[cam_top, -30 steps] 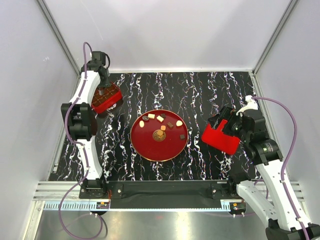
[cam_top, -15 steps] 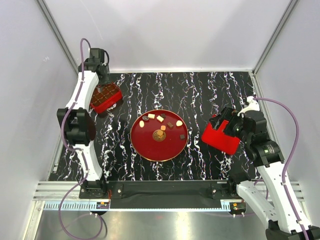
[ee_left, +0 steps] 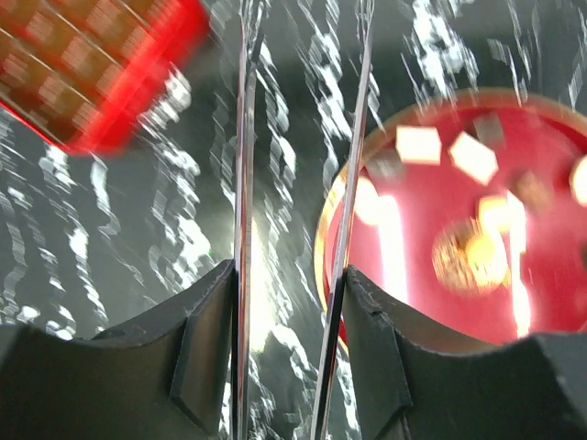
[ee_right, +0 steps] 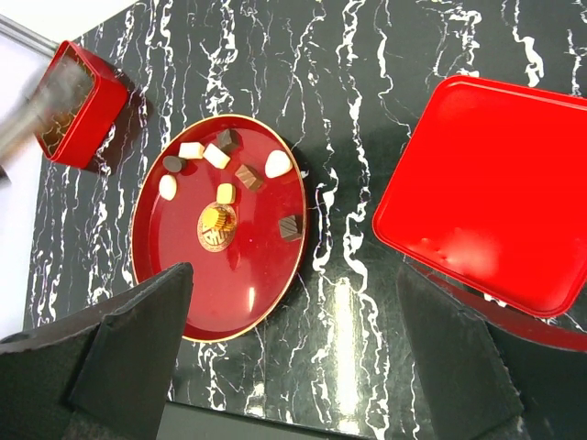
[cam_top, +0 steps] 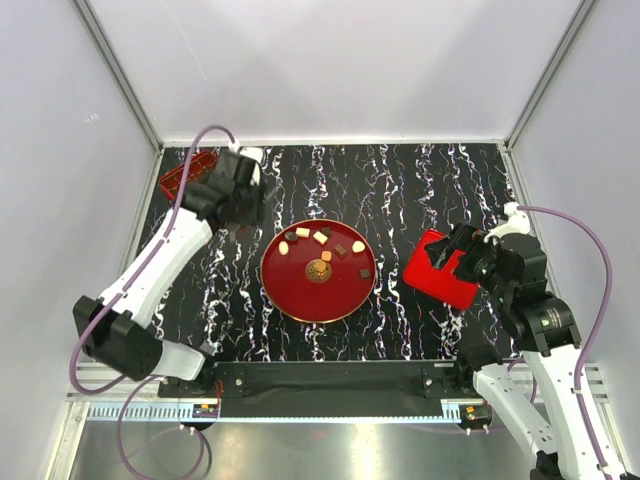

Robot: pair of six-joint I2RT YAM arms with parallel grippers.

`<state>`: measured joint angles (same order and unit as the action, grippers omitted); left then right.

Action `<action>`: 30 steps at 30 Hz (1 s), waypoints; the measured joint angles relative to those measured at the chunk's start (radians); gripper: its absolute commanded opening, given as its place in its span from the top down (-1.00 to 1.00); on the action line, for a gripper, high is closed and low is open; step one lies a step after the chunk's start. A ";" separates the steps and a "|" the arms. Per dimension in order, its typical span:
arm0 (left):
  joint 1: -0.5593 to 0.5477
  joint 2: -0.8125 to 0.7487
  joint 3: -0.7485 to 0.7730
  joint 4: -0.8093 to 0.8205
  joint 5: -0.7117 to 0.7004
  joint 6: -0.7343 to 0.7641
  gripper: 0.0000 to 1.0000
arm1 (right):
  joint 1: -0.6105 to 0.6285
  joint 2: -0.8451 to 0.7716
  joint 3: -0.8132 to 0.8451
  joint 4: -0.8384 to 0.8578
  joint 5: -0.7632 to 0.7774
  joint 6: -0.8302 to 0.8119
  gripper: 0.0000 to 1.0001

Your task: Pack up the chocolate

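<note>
The chocolate (ee_right: 217,157) is a scatter of small pieces on the far half of the red plate (ee_right: 183,275). Some are cream squares, some smooth white ovals, some dark brown blocks, and one is a tan cube. One dark square lies apart from the others, toward the plate's right edge. The plate is round, glossy and thinly rimmed in gold, with a flat gold emblem (ee_right: 217,227) printed at its centre.

A red box (ee_left: 83,73) with a brown gridded tray inside stands at the far left corner of the desk (cam_top: 400,190). A shiny red lid (ee_right: 495,192), square with rounded corners, sits to the right of the plate.

The left pincer (ee_left: 304,37) carries two thin metal blades. They run parallel with a narrow gap and nothing between them. It hangs over the desk between box and plate, and its wrist view is blurred. The right pincer (ee_right: 295,275) has broad matte black fingers spread wide and grips nothing. From above it shows at the lid's far right corner.

The desk is polished black stone-look sheet with white veining, and it reflects light. Plain white walls (cam_top: 350,70) close it in, with aluminium posts at the corners. A metal rail (cam_top: 330,410) runs along the near edge.
</note>
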<state>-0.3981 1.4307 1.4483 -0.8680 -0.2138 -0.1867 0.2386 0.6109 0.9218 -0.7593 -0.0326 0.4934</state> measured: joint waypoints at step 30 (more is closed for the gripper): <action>-0.328 -0.153 -0.373 -0.071 -0.078 -0.260 0.03 | 0.000 -0.035 0.006 -0.054 0.015 0.001 -1.00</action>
<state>-0.7258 1.2778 1.0748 -0.9394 -0.2920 -0.4469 0.2386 0.5755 0.9276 -0.8131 -0.0177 0.4942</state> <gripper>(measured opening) 0.492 0.994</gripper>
